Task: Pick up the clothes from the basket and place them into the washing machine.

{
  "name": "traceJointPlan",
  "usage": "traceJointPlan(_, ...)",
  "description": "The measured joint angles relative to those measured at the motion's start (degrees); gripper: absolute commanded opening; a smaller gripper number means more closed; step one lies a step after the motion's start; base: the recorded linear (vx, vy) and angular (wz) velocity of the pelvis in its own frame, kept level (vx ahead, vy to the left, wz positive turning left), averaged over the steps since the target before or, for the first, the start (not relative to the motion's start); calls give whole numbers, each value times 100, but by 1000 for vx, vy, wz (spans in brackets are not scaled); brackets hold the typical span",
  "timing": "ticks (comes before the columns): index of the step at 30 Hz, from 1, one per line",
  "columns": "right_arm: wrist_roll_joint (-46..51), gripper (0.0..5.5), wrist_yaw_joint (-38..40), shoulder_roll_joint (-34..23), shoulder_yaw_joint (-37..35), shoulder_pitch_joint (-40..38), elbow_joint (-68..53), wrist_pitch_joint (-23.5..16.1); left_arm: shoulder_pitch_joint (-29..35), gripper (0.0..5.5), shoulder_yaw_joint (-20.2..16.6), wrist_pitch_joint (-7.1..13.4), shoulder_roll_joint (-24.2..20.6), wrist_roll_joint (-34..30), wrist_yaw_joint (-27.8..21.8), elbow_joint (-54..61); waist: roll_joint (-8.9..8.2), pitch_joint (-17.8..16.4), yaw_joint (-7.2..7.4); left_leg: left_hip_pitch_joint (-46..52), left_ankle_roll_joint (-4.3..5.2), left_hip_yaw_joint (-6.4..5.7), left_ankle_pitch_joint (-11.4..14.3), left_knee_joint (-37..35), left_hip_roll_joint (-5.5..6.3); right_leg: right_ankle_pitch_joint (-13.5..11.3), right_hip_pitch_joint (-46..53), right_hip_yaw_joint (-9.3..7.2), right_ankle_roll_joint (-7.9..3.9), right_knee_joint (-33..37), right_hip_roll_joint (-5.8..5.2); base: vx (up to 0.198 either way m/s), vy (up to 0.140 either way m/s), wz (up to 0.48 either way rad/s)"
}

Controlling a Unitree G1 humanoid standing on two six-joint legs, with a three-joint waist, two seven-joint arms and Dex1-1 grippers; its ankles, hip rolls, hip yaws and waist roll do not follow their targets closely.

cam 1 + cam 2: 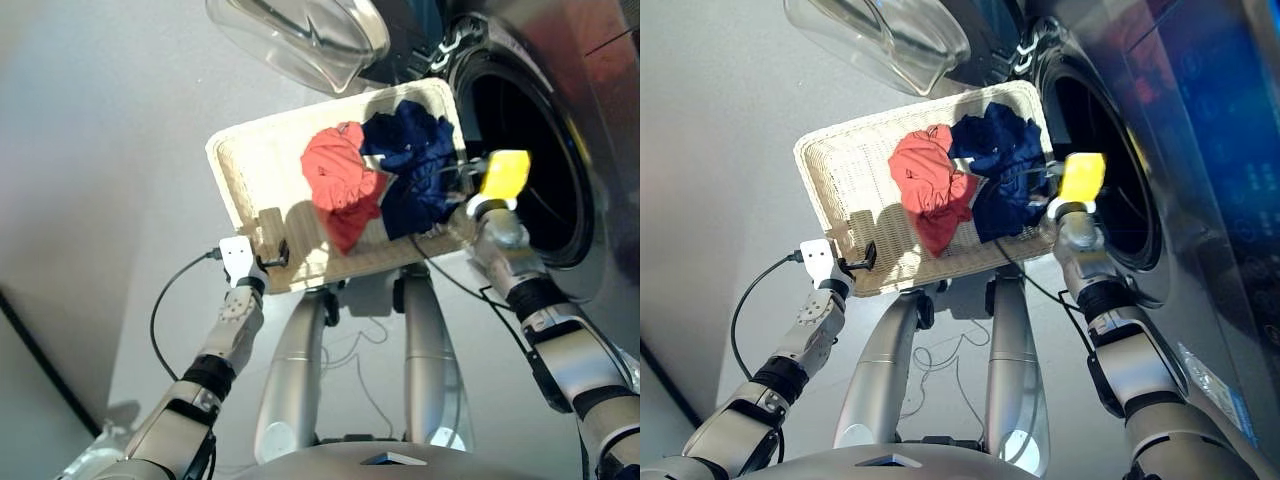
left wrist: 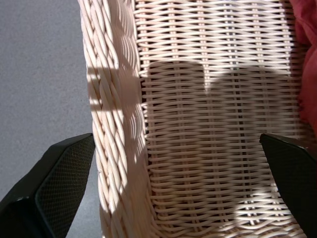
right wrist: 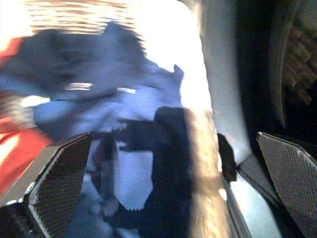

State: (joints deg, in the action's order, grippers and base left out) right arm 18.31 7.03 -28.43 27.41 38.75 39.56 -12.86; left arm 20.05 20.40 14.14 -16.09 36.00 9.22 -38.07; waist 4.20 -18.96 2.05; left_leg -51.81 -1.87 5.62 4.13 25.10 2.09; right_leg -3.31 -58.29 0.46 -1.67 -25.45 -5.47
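Loosely crumpled soft clothes (image 1: 385, 175) in woven basket (image 1: 250, 160)

Grey floor (image 1: 110, 150) carries the cream basket (image 1: 250, 165).

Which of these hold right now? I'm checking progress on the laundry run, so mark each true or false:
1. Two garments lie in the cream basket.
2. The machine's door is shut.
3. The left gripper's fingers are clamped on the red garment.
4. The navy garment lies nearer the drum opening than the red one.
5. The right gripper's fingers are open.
1. True: a coral-red garment and a navy garment lie in the basket.
2. False: the glass door is swung open, and the washing machine shows a dark drum.
3. False: the left gripper is open, its fingers straddling the basket's woven rim.
4. True.
5. True: the right gripper is open over the navy garment.
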Motion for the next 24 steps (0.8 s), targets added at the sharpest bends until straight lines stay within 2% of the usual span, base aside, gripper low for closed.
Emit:
traceJointPlan(8, -1203, 550, 35, 71, 312, -238, -447, 159, 237, 550, 9, 85, 52, -3, 274, -197, -79, 56, 31, -151, 6, -15, 35, 77, 2, -6, -105, -9, -40, 60, 36, 0, 0, 0)
traceJointPlan(10, -1413, 550, 63, 109, 337, -373, -611, 158, 321, 550, 4, 159, 28, -3, 396, -262, -152, 122, 44, -280, 0, 29, 42, 115, -12, -39, -236, 31, -51, 61, 56, 0, 0, 0)
traceJointPlan(12, -1600, 550, 76, 212, 370, -380, -631, 162, 583, 550, 15, 76, -10, 1, 429, -537, -275, 185, 124, -420, -3, 86, 46, 168, -34, -76, -368, 97, -80, 90, 88, 0, 0, 0)
traceJointPlan(14, -1641, 550, 102, 243, 375, -455, -655, 175, 841, 550, 5, 28, -69, 21, 445, -743, -321, 186, 173, -538, -37, 98, 49, 223, -62, -163, -401, 95, -107, 198, 105, 27, 12, -43)
traceJointPlan(16, -1686, 550, 146, 357, 360, -572, -589, 183, 979, 550, 330, -111, -293, -551, 810, -742, -356, 179, 226, -574, -69, 128, 70, 246, -57, -198, -412, 123, -133, 265, 104, 32, 4, -28)
traceJointPlan(19, -1758, 550, 236, 643, 369, -758, -458, 224, 956, 550, 274, -184, -243, -1030, 1339, -742, -446, 177, 239, -560, -125, 222, 98, 252, -67, -206, -407, 150, -148, 275, 80, 0, 0, 0)
traceJointPlan(24, -1760, 550, 225, 1008, 633, -995, -212, 231, 803, 550, 73, -187, 30, -1106, 1564, -954, -525, 132, 235, -243, -123, 258, 107, 114, -63, -216, -163, 156, -104, 302, 78, 0, 0, 0)
